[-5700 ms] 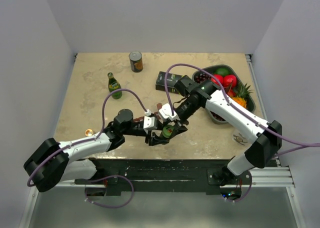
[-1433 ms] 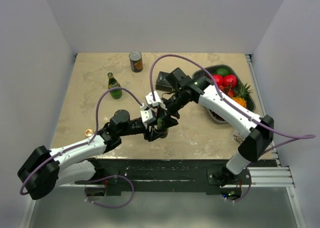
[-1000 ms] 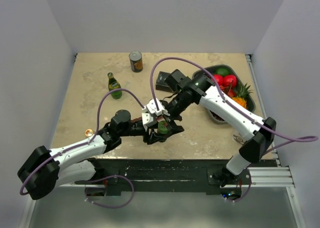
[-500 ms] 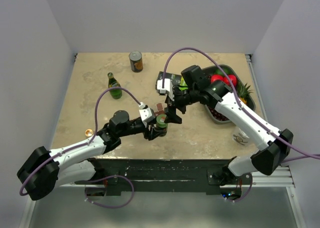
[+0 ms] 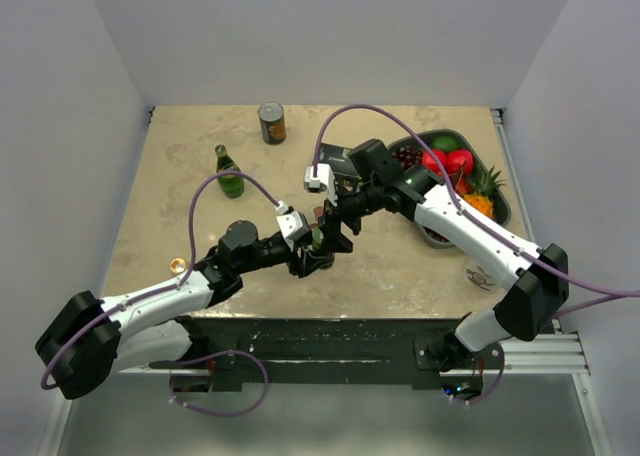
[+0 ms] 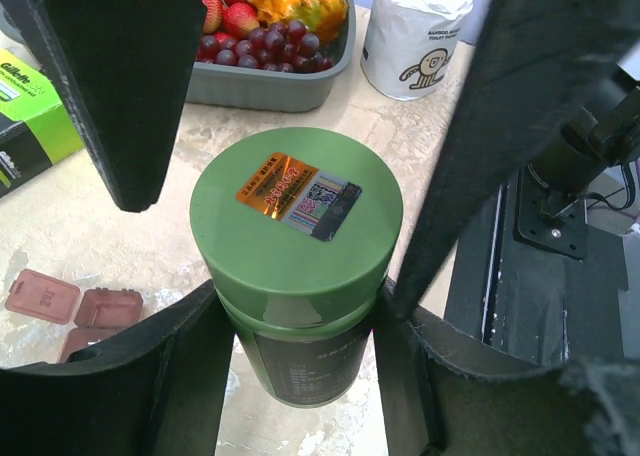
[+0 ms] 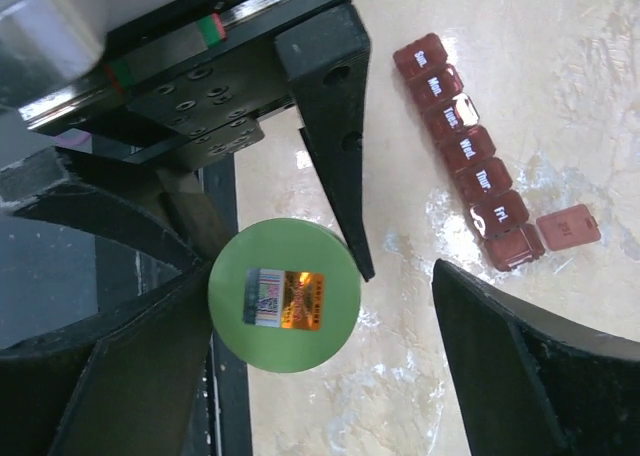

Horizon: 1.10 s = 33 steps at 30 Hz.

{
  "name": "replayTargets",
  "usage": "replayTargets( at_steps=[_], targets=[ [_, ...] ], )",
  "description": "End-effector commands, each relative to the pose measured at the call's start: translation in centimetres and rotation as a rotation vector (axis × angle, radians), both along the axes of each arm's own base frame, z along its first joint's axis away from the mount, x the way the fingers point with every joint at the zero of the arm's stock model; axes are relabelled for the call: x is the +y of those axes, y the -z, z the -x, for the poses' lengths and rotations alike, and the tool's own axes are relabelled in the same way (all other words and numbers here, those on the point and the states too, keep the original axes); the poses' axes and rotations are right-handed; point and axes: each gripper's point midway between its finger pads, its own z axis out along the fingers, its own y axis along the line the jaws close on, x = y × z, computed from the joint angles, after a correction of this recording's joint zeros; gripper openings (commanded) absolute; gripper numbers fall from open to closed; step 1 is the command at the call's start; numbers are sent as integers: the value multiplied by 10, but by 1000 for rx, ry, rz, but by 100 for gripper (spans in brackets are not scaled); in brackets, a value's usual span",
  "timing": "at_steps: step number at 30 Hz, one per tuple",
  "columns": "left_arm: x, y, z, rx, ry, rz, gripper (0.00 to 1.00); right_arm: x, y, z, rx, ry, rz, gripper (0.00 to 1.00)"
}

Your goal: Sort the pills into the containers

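Observation:
My left gripper [image 6: 300, 371] is shut on the dark body of a green-lidded pill bottle [image 6: 296, 206] and holds it upright well above the table. My right gripper [image 7: 325, 361] is open and hangs over the lid [image 7: 283, 296], one finger close beside it, the other well apart. In the top view both grippers meet at the table's near middle, left gripper [image 5: 308, 256], right gripper [image 5: 335, 233]. The maroon containers strip [image 7: 465, 146] lies on the table beside the bottle with its end flap open. It also shows in the left wrist view [image 6: 70, 306]. No loose pills show.
A black-and-lime box [image 5: 335, 161] and a dark fruit tray [image 5: 497, 212] lie behind and to the right. A green glass bottle [image 5: 229, 172] and a can [image 5: 271, 122] stand at the back left. A white toilet paper roll [image 5: 480, 273] sits near the right front edge.
My right gripper pulled back toward the fruit tray, then came back over the bottle's lid. My left gripper kept hold of the bottle, barely moving.

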Motion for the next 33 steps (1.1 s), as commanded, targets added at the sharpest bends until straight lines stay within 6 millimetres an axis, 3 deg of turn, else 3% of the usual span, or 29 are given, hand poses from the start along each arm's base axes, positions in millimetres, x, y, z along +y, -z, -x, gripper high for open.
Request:
replayTargets(
  at_steps=[1, 4, 8, 11, 13, 14, 17, 22, 24, 25, 29, 33],
  targets=[
    [-5, -29, -5, -70, -8, 84, 0, 10, -14, -4, -11, -1, -47, 85],
    [-4, -27, -5, -70, -10, 76, 0, 10, -17, -2, -20, -19, -49, 71],
    [-3, -24, -3, -87, 5, 51, 0, 7, -16, 5, -38, -92, -41, 38],
    [-6, -22, 10, -112, 95, 19, 0, 3, -15, 20, -63, -240, -46, 35],
    [-10, -19, 24, -117, 194, -7, 0, 3, -21, 39, -75, -395, -106, 35],
    [-11, -19, 28, -136, 228, -15, 0, -4, -15, 52, -118, -529, -119, 36],
    [-12, -20, 47, -139, 346, -16, 0, -14, -17, 77, -198, -775, -191, 44],
    [-12, -21, 53, -139, 377, -12, 0, -13, -9, 76, -251, -828, -148, 55],
    [-11, -19, 48, -138, 347, -19, 0, -10, -18, 73, -235, -769, -138, 75],
    [-11, -20, 47, -142, 337, -19, 0, -9, -21, 71, -232, -739, -134, 98],
    [-9, -21, 36, -150, 271, -24, 0, -4, -43, 47, -288, -536, -104, 99],
    [-8, -27, 31, -147, 231, -8, 0, -7, -61, 42, -262, -421, -131, 99]
  ],
)
